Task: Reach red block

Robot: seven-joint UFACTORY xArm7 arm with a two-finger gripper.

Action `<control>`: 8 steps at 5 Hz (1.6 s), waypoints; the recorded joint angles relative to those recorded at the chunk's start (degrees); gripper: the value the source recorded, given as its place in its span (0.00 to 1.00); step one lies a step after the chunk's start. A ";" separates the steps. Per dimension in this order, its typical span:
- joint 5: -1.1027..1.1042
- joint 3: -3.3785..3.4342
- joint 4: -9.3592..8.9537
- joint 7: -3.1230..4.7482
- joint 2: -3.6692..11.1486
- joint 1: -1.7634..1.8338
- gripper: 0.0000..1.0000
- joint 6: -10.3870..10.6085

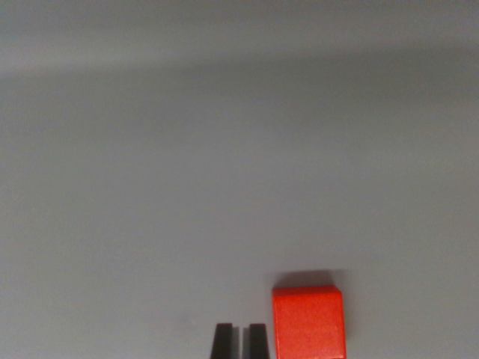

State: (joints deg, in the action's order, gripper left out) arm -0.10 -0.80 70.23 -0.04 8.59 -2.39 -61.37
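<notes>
The gripper [239,340], its two dark fingertips nearly together and holding nothing, hangs over the grey table [224,164] just beside the red block [307,321] on the wrist view's right, and likely needs a small sideways correction to centre it.

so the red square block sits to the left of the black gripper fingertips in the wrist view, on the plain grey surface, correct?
Wrong side. In the wrist view the red square block sits to the right of the black gripper fingertips, on the plain grey surface.
</notes>
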 joint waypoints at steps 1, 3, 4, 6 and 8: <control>-0.20 -0.28 -1.96 0.04 0.72 -0.37 0.00 2.71; -0.39 -0.55 -3.82 0.07 1.40 -0.72 0.00 5.27; -0.39 -0.55 -3.82 0.07 1.40 -0.72 0.00 5.27; -0.58 -0.82 -5.72 0.11 2.10 -1.08 0.00 7.89; -0.77 -1.09 -7.57 0.14 2.77 -1.43 0.00 10.45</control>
State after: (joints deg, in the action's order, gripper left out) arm -0.87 -1.89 62.67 0.10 11.37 -3.82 -50.92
